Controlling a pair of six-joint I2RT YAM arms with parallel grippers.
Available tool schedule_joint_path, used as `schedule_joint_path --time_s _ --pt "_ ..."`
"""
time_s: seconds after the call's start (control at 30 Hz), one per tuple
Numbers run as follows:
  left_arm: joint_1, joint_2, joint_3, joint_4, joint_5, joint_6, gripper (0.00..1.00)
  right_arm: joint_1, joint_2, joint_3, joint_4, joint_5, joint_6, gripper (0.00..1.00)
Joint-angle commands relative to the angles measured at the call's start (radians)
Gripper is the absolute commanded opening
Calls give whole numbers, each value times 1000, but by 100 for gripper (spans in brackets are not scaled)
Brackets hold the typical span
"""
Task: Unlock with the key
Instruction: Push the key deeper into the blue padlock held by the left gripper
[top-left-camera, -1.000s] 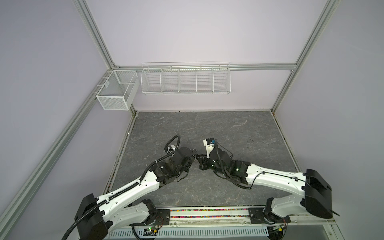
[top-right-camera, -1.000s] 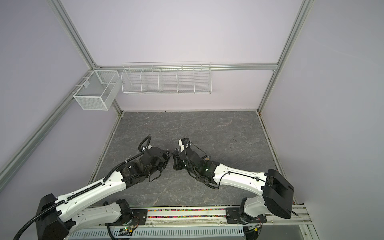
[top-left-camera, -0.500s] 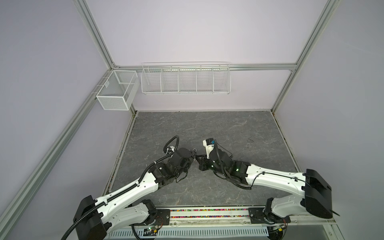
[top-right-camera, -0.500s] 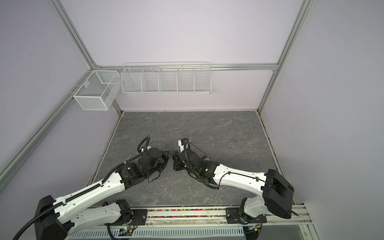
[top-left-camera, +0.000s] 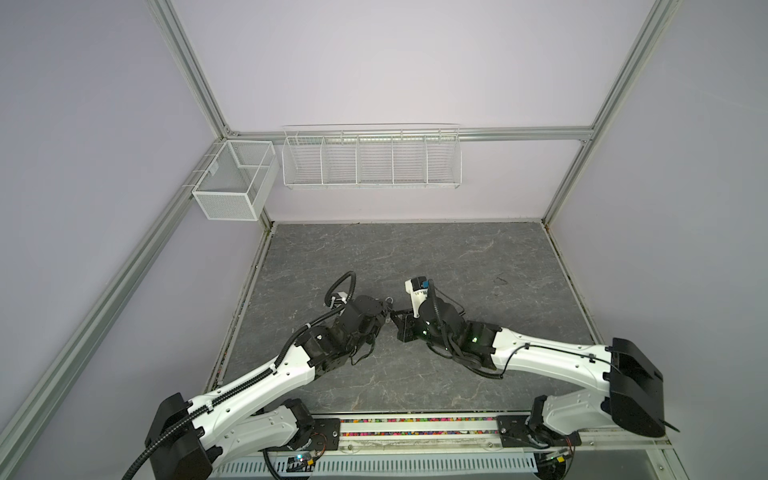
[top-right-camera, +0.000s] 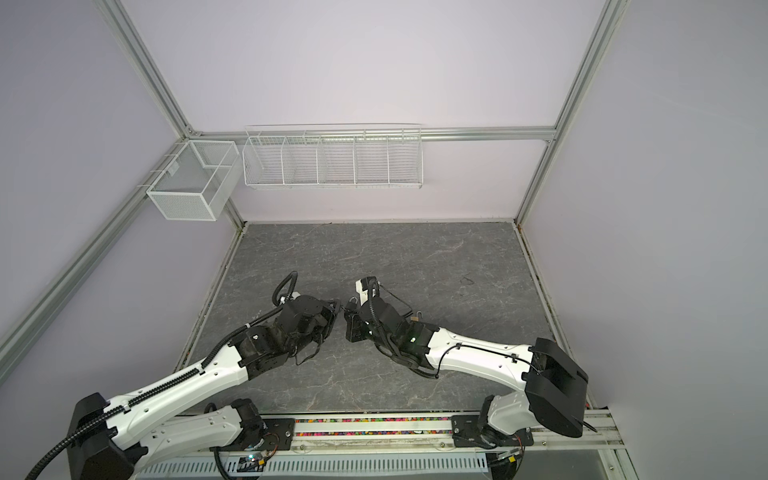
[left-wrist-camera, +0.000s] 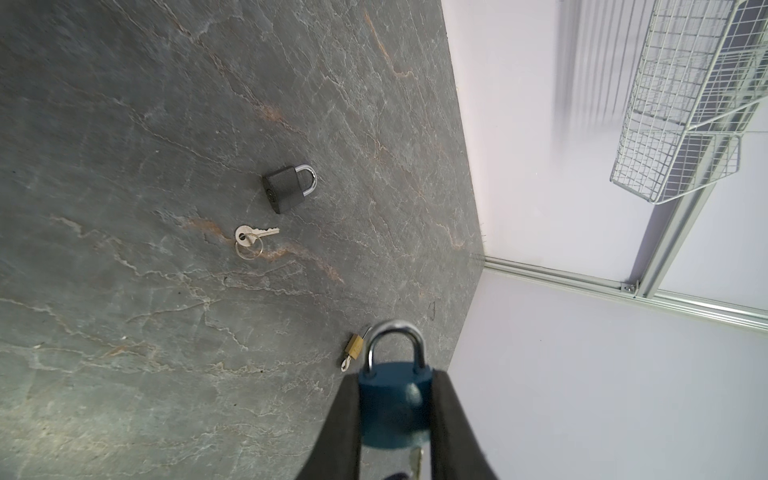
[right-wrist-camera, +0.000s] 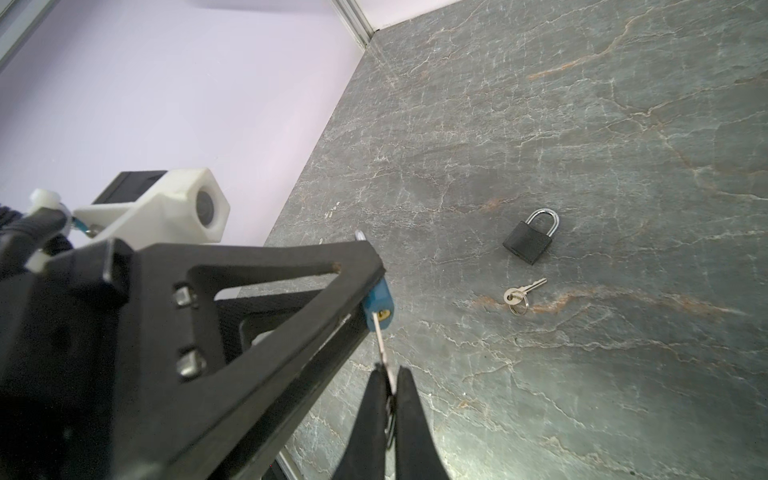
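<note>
We hold the blue padlock clamped between the left gripper's jaws, its shackle jutting past their tips. Our right gripper's jaws pinch the key, its blade reaching forward to the padlock's keyhole end.

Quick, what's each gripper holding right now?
Left gripper: closed on the blue padlock.
Right gripper: closed on the key, tip at that padlock's keyhole.

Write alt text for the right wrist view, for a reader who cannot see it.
The right gripper pinches a silver key whose tip meets the keyhole of a blue padlock, clamped in the left gripper. Beyond them a black padlock, shackle closed, and a spare key on a ring lie apart on the grey stone-look table.
</note>
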Motion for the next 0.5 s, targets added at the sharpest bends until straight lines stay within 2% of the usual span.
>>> schedule_joint_path --time_s 0.0,0.47 --pt "5 -13 -14 18 -24 -21 0 6 -6 -20 15 -3 -7 6" --pt "4 -22 -24 42 2 -24 0 5 0 22 -19 41 -35 6"
